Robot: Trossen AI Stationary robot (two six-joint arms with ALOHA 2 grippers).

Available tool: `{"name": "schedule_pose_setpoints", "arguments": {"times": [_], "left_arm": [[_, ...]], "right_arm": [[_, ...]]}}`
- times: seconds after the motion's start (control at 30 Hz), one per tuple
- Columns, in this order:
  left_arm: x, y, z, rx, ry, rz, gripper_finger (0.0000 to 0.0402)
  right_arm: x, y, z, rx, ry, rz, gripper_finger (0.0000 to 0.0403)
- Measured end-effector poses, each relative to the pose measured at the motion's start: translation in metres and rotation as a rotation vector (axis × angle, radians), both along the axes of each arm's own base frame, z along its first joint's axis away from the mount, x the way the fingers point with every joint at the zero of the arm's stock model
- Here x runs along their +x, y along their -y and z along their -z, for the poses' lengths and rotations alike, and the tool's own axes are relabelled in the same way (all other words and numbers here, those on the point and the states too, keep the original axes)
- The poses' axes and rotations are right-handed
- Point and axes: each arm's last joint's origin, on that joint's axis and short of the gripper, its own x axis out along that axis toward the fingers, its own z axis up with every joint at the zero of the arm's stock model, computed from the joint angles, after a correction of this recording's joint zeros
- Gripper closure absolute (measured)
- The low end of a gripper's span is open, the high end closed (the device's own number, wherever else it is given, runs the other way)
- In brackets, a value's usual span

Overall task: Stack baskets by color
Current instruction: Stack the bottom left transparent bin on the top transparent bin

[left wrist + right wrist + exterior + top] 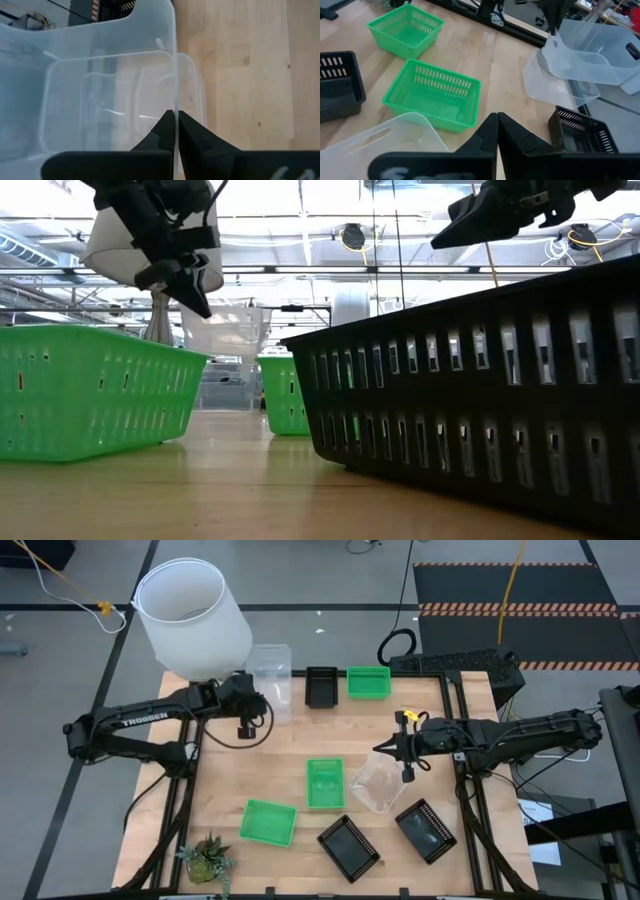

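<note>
My left gripper is shut on a clear basket at the table's far left, over a second clear basket that lies on the table. My right gripper hangs shut and holds nothing, above a third clear basket right of centre. Green baskets sit at the far edge, at the centre and near left. Black baskets rest at the far edge and near the front edge. My left gripper pinches the clear basket's side wall at its rim, one finger inside the basket and one outside. The fingers slant down from the table's left. The basket hangs tilted below the fingers, above the second clear basket; whether the two touch I cannot tell.
A big white lampshade stands off the table's far left corner, close behind my left arm. A small potted plant sits at the near left corner. Bare wood lies between the far baskets and the centre.
</note>
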Motion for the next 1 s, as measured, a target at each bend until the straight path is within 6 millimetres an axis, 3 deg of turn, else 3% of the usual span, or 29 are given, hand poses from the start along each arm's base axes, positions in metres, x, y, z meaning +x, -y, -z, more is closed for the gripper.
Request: {"name": "schedule_pose_setpoints", "arguments": {"times": [0.23,0.5,1.0], "left_arm": [[-0.005,-0.017,0.000,-0.036,0.037,-0.018,0.0385],[0.001,-0.030,0.016,-0.113,-0.003,-0.036,0.0393],[0.002,-0.031,0.031,-0.182,-0.104,-0.061,0.0383]], "right_arm": [[0.000,0.000,0.000,-0.005,-0.001,-0.002,0.0401],[0.000,0.000,0.000,0.000,-0.001,0.001,0.0401],[-0.002,0.000,0.003,0.089,-0.034,0.045,0.0401]]}}
